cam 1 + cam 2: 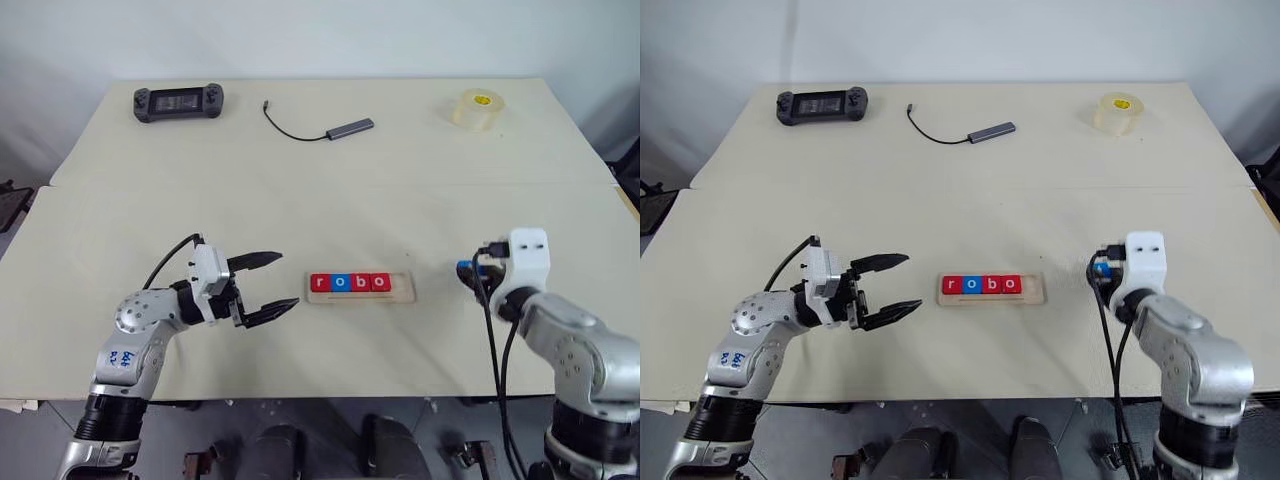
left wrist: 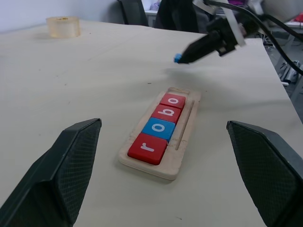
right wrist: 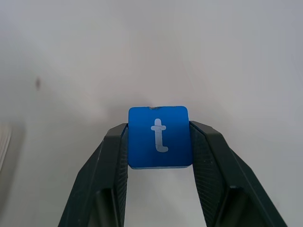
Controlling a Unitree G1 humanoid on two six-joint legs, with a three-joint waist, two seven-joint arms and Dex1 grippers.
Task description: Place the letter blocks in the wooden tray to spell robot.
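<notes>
The right gripper (image 3: 158,137) has its fingers clamped on the blue t block (image 3: 158,137), held above the desk (image 1: 300,180) right of the wooden tray (image 1: 405,290). It should go into the free slot beside the second o (image 1: 379,282), letter upright. The left gripper (image 1: 270,285) waits left of the tray, fingers spread.

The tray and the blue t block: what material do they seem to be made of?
The wooden tray looks like pale, unvarnished wood: matte surface, light tan colour, rounded milled edges and a cut groove. The blue t block, pinched in the right gripper, has a smooth, even, slightly satin face with a white letter; it may be painted wood or plastic, and the look leaves that open.
</notes>
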